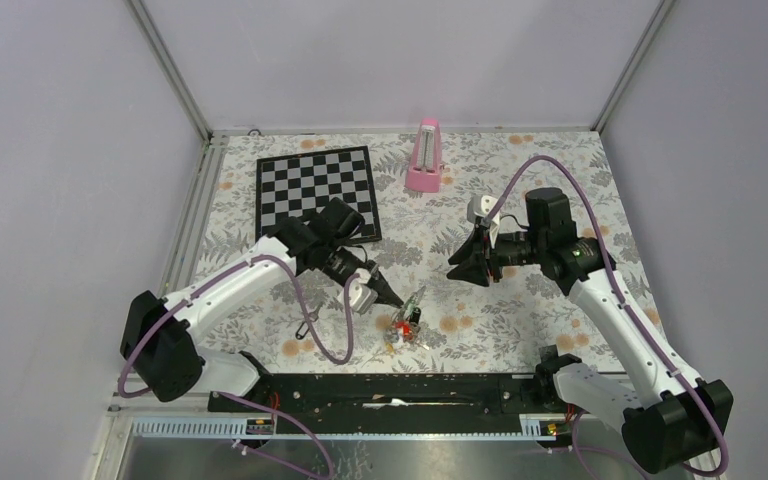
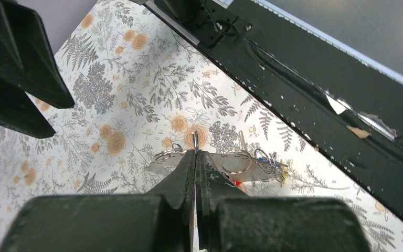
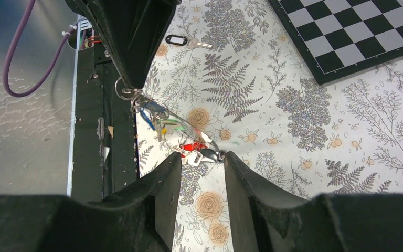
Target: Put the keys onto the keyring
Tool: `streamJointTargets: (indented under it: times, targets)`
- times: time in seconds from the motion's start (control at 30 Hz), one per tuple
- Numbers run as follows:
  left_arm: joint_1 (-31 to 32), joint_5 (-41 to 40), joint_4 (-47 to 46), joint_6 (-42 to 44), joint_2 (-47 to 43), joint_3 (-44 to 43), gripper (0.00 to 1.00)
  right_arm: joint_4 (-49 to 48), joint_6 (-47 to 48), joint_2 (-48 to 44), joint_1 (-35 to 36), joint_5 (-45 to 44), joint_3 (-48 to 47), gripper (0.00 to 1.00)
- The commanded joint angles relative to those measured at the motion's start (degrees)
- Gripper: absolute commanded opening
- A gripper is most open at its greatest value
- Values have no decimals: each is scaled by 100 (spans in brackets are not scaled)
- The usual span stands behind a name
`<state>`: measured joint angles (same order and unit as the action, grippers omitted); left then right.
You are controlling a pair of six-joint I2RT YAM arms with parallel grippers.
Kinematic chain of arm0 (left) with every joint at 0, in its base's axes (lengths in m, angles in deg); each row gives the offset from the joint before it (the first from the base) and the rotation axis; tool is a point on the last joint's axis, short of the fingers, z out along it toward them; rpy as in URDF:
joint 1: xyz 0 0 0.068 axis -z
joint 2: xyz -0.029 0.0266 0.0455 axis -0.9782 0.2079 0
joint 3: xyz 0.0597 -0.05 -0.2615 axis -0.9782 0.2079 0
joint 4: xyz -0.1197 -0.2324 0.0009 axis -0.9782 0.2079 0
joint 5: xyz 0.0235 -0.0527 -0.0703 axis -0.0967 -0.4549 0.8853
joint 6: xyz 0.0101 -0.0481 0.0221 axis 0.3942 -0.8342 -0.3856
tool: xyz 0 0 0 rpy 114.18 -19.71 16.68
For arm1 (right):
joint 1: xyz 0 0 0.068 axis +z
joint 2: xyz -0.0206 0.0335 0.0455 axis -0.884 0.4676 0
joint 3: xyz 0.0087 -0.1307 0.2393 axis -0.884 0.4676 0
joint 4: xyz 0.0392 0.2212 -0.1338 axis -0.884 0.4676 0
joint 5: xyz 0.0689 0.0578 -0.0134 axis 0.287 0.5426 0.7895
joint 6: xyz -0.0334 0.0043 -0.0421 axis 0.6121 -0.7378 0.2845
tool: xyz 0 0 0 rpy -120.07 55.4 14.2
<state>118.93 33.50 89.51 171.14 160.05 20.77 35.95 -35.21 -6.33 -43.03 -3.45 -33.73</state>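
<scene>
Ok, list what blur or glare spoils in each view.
Top external: evenly lit, sharp, but keys tiny. Left wrist: left pincer dark and blurred, keys pale with glare. Right wrist: right pincer soft, tablecloth crisp.

1. From above, behind the arm bases, we overlook the whole table (image 1: pixel 520 200).
2. From the left wrist we look closely past the left gripper (image 2: pixel 195 155) towards the near edge.
3. From the right wrist we look closely leftwards; all views share the keyring (image 3: pixel 183 127) and keys (image 3: pixel 193 147).
</scene>
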Motion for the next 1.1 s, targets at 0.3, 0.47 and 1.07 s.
streamJointTargets:
  times: [0.3,0.47,1.07]
  targets:
    - [-1,145,604,1407,-308,-33,0,-79,4,-55,25,-58,87,43]
    - [-7,340,600,1365,-251,-35,0,-54,4,-61,25,-5,46,43]
    - [-50,-62,-5055,-6914,-52,550,0,-374,-721,57,71,911,-263,42]
